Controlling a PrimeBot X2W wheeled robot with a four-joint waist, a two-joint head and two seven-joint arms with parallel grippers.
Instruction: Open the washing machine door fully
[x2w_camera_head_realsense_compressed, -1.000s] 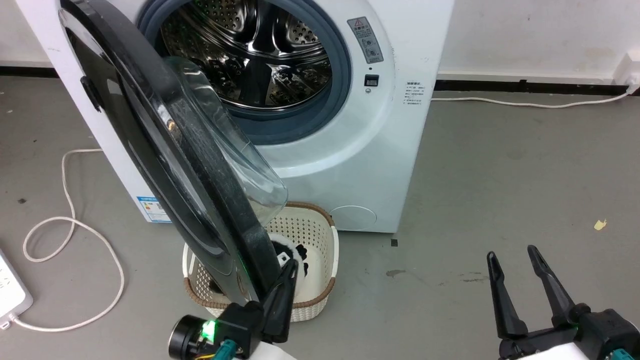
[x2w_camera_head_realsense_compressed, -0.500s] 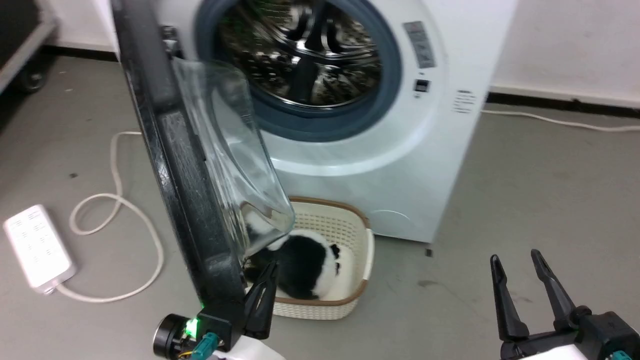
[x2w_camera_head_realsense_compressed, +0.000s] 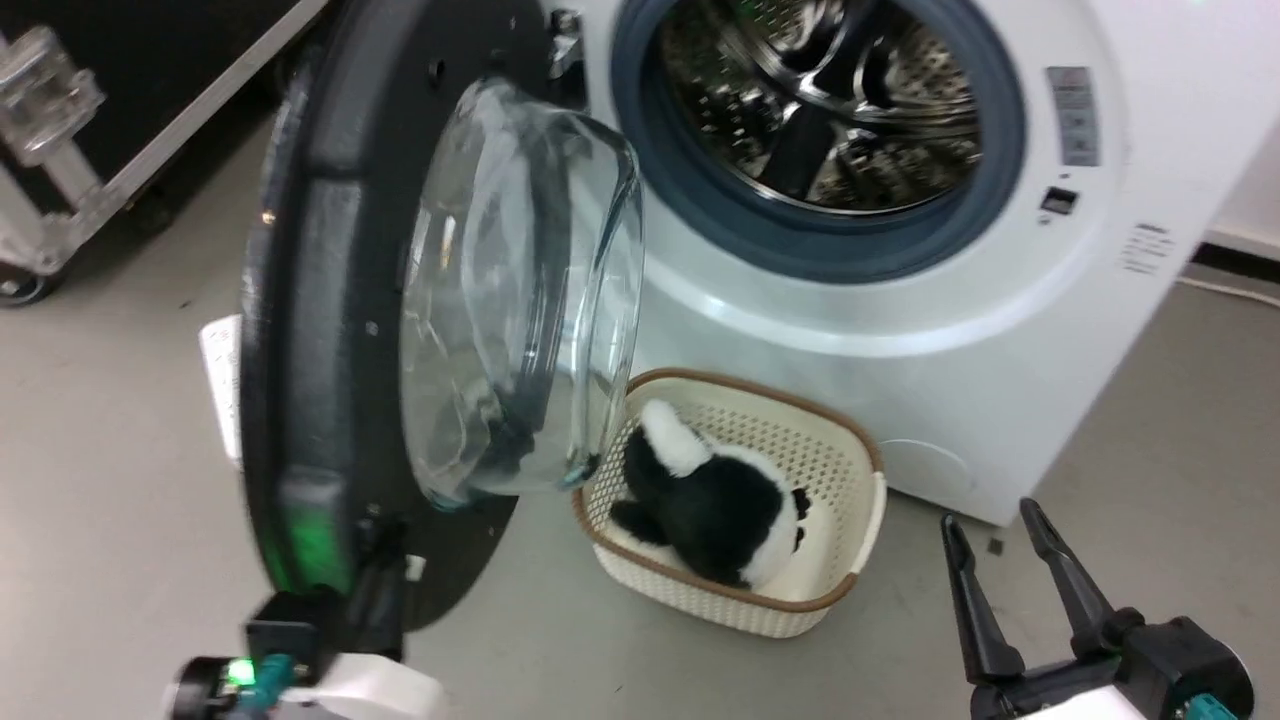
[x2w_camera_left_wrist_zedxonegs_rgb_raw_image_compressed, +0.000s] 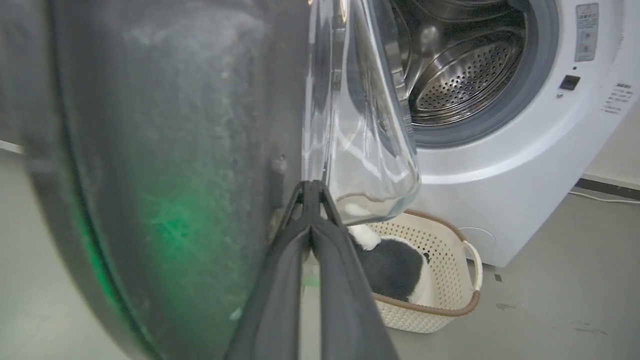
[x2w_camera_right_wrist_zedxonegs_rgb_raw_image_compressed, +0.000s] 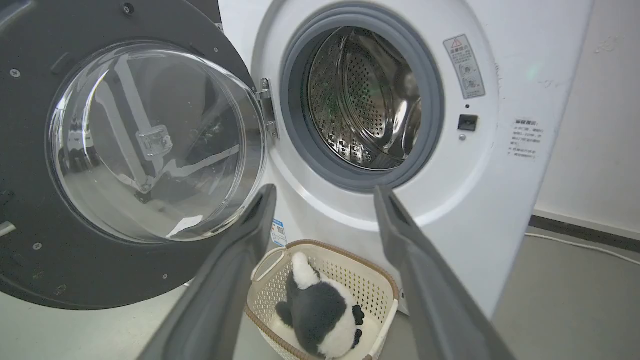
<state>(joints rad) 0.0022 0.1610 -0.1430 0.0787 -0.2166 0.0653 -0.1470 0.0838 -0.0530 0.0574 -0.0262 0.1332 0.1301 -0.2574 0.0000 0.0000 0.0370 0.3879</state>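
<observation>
The washing machine door stands swung wide to the left, its black inner face and bulging glass bowl turned toward me. A metal hinge joins the door to the white washing machine, whose steel drum lies open behind the grey gasket. My left gripper is shut at the door's lower rim. In the left wrist view its tips rest against the door's inner face, beside the glass. My right gripper hangs open over the floor at lower right, holding nothing, and points at the machine.
A cream basket holding a black-and-white plush toy sits on the floor before the machine, just right of the door. A white power strip lies behind the door. A black case with metal fittings stands at the far left.
The head camera has shifted. The door has swung further open to the left, from nearly edge-on to showing its inner face. My left gripper went left with it; the right stays open.
</observation>
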